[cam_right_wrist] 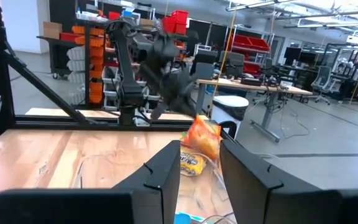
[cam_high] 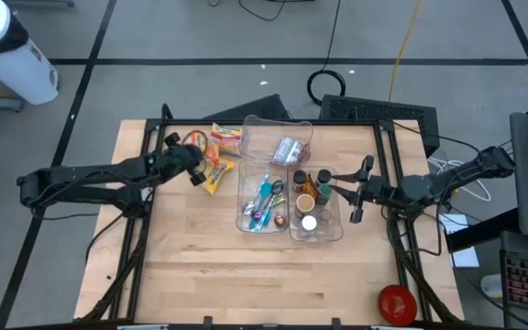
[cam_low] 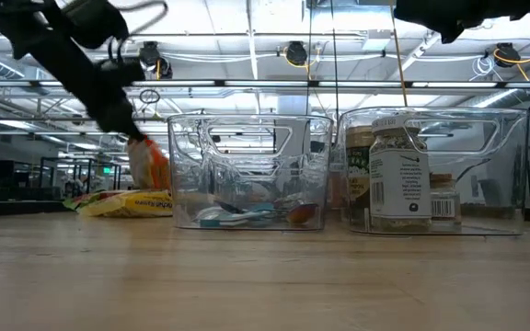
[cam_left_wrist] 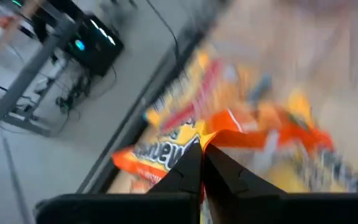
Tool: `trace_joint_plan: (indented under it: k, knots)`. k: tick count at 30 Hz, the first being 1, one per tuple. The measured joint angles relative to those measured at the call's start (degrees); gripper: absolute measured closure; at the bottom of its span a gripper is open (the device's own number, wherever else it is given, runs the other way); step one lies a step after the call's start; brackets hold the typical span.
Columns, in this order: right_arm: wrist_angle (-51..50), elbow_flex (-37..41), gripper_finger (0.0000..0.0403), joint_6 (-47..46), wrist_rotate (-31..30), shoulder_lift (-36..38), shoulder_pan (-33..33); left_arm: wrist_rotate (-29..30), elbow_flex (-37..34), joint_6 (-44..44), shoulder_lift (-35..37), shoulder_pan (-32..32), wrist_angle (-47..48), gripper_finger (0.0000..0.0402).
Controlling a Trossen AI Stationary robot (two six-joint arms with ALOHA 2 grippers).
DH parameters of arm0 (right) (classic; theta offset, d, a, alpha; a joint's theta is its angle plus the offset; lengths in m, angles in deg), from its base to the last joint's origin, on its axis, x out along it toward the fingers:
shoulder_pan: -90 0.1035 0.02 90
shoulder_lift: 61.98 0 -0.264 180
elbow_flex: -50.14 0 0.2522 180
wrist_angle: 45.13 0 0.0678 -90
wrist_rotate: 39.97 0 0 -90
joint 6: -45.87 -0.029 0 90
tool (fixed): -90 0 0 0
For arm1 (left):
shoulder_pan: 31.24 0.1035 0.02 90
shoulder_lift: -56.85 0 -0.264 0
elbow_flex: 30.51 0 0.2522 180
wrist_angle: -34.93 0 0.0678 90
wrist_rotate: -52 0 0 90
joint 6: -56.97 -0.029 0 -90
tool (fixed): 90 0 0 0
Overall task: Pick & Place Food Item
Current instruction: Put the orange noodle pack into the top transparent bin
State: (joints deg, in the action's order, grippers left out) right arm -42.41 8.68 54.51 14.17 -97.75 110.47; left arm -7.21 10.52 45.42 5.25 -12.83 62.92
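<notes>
The orange snack bag (cam_high: pixel 211 158) is pinched in the left gripper (cam_high: pixel 193 165), fingers clamped tight together on its edge. In the high view that's upper left of centre, just left of the clear bins. In the low view the bag (cam_low: pixel 145 164) hangs off the table surface at left, dangling below the dark arm, with a yellow snack bag (cam_low: pixel 122 203) lying flat on the wood underneath it. The left wrist view is blurry, but you can see the two dark fingers (cam_left_wrist: pixel 191 169) meeting on an orange wrapper (cam_left_wrist: pixel 253 134). The right wrist view catches the same bag (cam_right_wrist: pixel 202 138) hanging from the other arm's gripper across the table.

More snack packets (cam_high: pixel 225 135) lie by the top edge of the table, close to the held one.

Then the clear bins: the back bin (cam_high: pixel 278 139) has a small wrapped item in it, the left bin (cam_high: pixel 262 200) holds utensils and small colourful bits, and the right bin (cam_high: pixel 316 203) has jars and bottles. In the low view a spice jar (cam_low: pixel 397 176) stands upright in the right-hand bin.

The right gripper (cam_high: pixel 354 191) sits at the right side of the bins, fingers narrowly apart, holding nothing as far as I can see.

A red round object (cam_high: pixel 396 303) sits at the lower right of the table (cam_high: pixel 200 275).
</notes>
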Motion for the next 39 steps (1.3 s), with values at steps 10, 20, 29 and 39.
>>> trace_joint_plan:
  k: [10,20,29,39]
  knots:
    - [3.39,0.0,0.0298,2.42,0.01,-2.51,0.0,-0.37,3.47,-3.36,6.82,-4.22,-15.53,0.0395]
    - [6.59,0.0,0.0298,4.51,-0.02,-5.4,0.0,-2.27,4.31,-6.55,-0.84,-4.49,-39.05,0.0398]
    - [8.59,-0.02,0.0298,5.76,-0.03,-6.09,-0.04,-2.28,4.43,-6.23,-15.92,-1.76,-58.72,0.0396]
    - [8.56,-0.02,0.0298,6.21,-0.03,-6.09,-0.04,-3.82,15.63,-3.6,-32.51,0.76,-57.93,0.0398]
